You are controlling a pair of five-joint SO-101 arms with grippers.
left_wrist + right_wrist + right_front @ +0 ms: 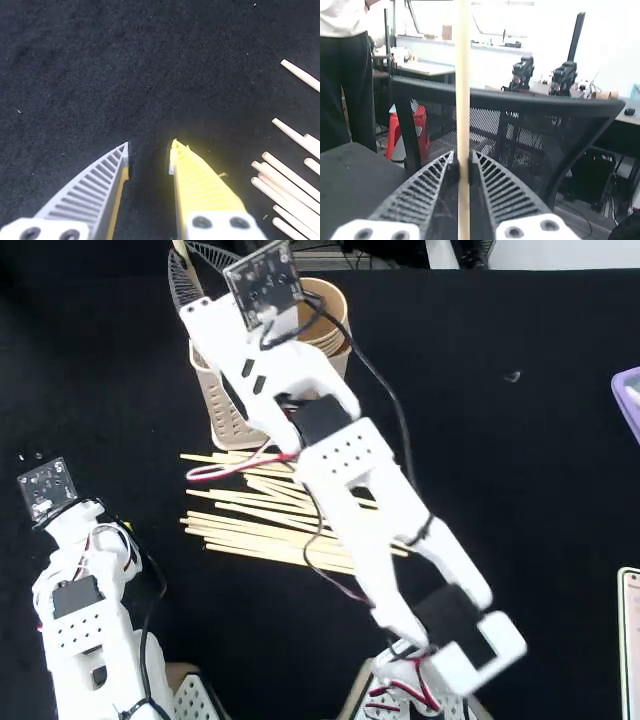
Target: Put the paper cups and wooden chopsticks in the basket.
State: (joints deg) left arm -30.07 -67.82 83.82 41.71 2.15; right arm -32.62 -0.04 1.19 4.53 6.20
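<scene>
High view looks down on a black surface (520,490) where the right arm (350,470) stretches from the near edge to the far side. It lies across a pile of loose chopsticks (250,525) and hides the middle of the pile. The right end effector (190,265) sits at the far edge, just past the beige slotted basket (222,410), and is clamped on a single chopstick (180,248). Brown stacked paper cups (330,325) stand at the basket, but the arm's wrist and cables cover where the two meet. A purple object (628,400) pokes in at one side edge, well apart from the rest.

In the right wrist view, the right end effector (462,162) has its grey ribbed fingers (427,190) pressed against the chopstick (463,75), which stands upright between them. A black mesh chair back (530,130) and a red stool (417,130) are behind it.

The left arm (85,620) stays at the near corner. In its wrist view, the left end effector (149,150) is spread apart with nothing between its fingers, low over bare surface (125,65). The ends of the loose chopsticks (287,185) lie just beside its yellow finger (202,190).
</scene>
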